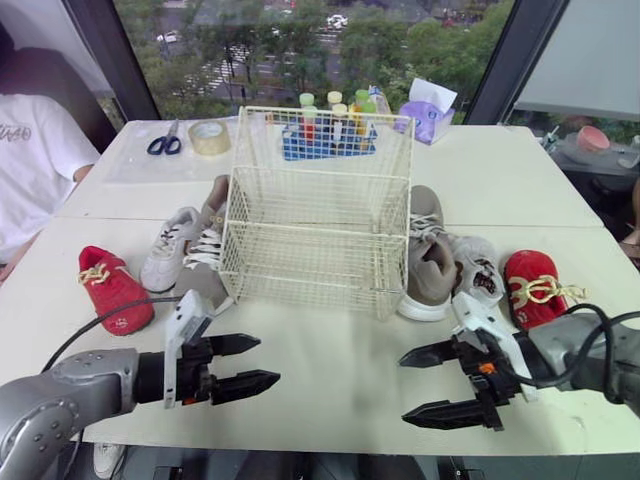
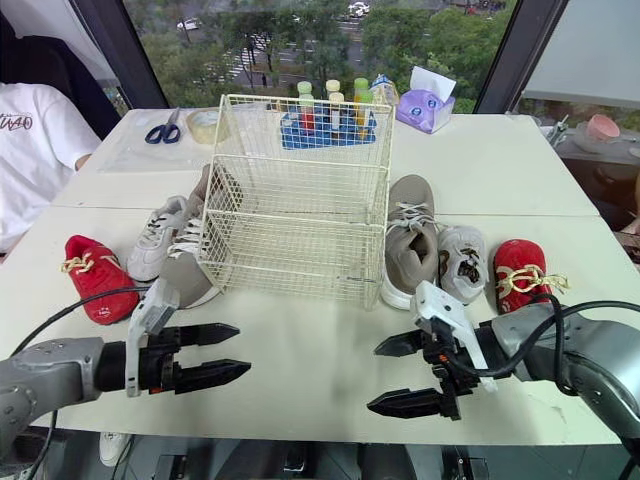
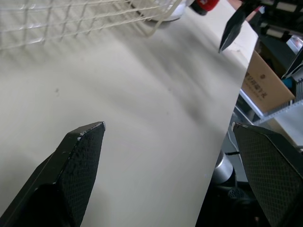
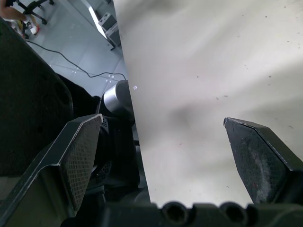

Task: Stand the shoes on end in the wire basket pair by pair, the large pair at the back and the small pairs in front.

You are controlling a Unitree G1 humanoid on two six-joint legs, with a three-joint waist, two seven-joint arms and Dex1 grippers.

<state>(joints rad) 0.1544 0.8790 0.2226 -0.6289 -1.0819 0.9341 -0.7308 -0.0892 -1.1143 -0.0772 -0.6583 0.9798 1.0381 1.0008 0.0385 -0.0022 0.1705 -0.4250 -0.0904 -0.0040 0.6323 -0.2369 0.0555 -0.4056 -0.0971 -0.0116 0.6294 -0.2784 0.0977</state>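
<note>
An empty cream wire basket [image 1: 318,210] stands mid-table. To its left lie a small red shoe [image 1: 115,288], a small white sneaker [image 1: 168,248] and a large taupe shoe [image 1: 207,255] partly behind the basket's corner. On its right lie the other large taupe shoe [image 1: 428,262], a small white shoe [image 1: 478,268] and a small red shoe [image 1: 533,287]. My left gripper [image 1: 266,360] hovers open over the table's front edge, empty and pointing right. My right gripper [image 1: 404,390] is open wide near the front edge, empty, pointing left, in front of the right-hand shoes.
At the back are scissors [image 1: 165,142], a tape roll [image 1: 209,137], a blue tray of bottles [image 1: 330,135] behind the basket and a purple tissue box [image 1: 428,112]. A person in a white shirt [image 1: 30,170] sits at the left. Bare tabletop [image 1: 330,350] lies between the grippers.
</note>
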